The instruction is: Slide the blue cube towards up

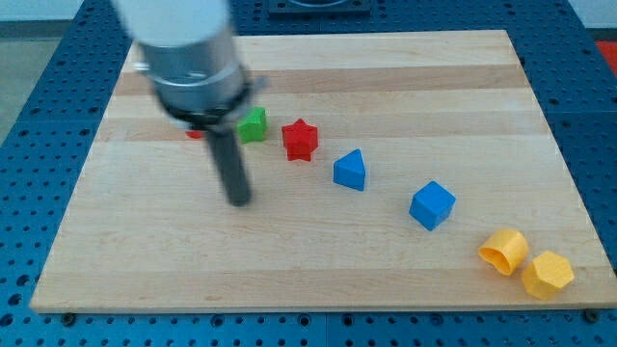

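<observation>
Right now my tip [239, 200] rests on the wooden board [405, 77], well to the view's left of the blue cube [432, 205], with nothing touching it; the rod ends plainly, without jaws, so it is neither clenched nor grasping anything. Taking the blue cube as the landmark: it sits in the lower right part of the board, apart from every other block. Up and to the view's left of it, near but not touching, lies a blue block with a pointed, wedge-like top [350, 171]. Further along that same diagonal from the cube comes a red star [300, 140], then a green block [253, 125] whose shape is partly hidden by the arm's grey body. Beyond that, farthest from the cube, a sliver of another red block [196, 133] peeks out under the arm; its shape cannot be made out. Down and to the view's right of the cube, near the board's corner, lie two yellow blocks just beside each other: a rounded, arch-like one [505, 251] nearer the cube, and a faceted one [548, 274] past it by the edge. No container of any kind stands on the board; all blocks lie straight on the wood.
</observation>
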Controlling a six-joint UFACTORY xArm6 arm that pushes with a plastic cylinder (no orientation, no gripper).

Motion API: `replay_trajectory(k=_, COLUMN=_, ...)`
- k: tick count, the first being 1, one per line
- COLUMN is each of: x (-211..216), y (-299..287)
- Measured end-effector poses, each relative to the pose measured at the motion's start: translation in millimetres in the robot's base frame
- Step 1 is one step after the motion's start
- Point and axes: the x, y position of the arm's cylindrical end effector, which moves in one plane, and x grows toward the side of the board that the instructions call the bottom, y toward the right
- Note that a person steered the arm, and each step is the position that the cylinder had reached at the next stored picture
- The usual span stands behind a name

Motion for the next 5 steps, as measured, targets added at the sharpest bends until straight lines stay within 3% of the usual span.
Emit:
replay_trajectory(k=1, x=11, y=73)
replay_trajectory(k=2, x=49, y=141)
replay_trajectory(k=3, x=24, y=230)
replay_trajectory(k=4, x=-22, y=266)
replay_trajectory(k=5, x=23, y=287)
